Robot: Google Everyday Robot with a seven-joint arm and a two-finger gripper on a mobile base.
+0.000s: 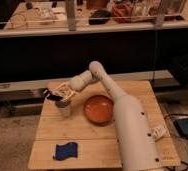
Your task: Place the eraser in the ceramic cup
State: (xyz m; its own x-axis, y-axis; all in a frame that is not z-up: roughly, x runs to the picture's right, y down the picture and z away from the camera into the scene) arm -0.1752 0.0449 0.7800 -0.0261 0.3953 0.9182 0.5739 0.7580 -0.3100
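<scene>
Cloth [66, 150] (blue, crumpled) is lying at the near left of the wooden table [94, 137]. Farther back, an orange bowl [98, 109] is sitting just right of the ceramic cup [63, 108]. The gripper [56, 95] is hovering just above that cup; the eraser is not clearly visible.

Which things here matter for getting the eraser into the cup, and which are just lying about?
Job: ceramic cup; hand, just above the cup; eraser, not clearly visible.
Lying about: orange bowl; blue cloth; small white object at the table's right edge.
</scene>
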